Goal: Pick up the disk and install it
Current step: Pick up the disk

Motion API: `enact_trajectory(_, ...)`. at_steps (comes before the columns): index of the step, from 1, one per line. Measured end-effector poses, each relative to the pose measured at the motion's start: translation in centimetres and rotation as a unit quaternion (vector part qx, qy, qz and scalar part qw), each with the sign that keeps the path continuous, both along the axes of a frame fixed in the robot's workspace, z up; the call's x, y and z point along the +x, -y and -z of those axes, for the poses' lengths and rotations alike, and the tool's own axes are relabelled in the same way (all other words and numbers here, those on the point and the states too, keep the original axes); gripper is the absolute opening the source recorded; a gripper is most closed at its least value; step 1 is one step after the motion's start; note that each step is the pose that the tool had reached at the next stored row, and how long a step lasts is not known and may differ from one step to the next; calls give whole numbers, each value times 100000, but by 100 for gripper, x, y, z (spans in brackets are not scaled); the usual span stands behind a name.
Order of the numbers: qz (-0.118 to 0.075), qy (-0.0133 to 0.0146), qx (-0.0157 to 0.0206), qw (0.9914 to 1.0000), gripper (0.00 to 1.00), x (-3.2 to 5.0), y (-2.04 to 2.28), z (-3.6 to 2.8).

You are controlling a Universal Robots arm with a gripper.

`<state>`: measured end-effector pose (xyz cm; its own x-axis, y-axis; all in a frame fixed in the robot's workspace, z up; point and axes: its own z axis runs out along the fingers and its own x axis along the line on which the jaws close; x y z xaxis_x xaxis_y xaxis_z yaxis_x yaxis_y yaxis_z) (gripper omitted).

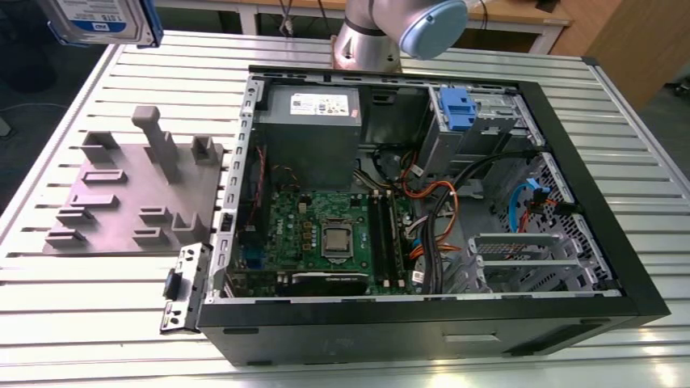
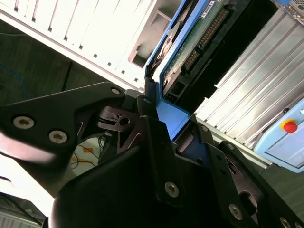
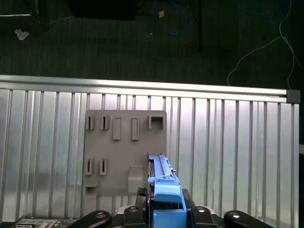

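My gripper is clenched on the disk. Its two fingers press the blue carrier bracket from both sides at one end, and the rest of the drive stands out past the fingertips. In the second wrist view the same grasp shows from close by: the gripper has the blue corner between its jaws, and the green board side of the disk runs away from it.

Below the disk, in the first wrist view, lies the grey fixture plate with its slots, on the slatted metal table. I judge that the disk does not touch the plate and hangs free above it.

In the exterior view the disk is at the upper left corner, with its white-and-blue label toward the camera, above the fixture plate. The open computer case stands well apart, toward the exterior view's right.

So the picking up is done, in my judgement. The installing is not yet done, because the disk is outside the case.
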<state>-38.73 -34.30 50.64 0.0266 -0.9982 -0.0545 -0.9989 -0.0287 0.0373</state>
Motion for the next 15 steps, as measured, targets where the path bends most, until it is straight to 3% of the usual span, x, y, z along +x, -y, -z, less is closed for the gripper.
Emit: enact_trajectory(15,-2,-2,-3,100000,37,84,0,0)
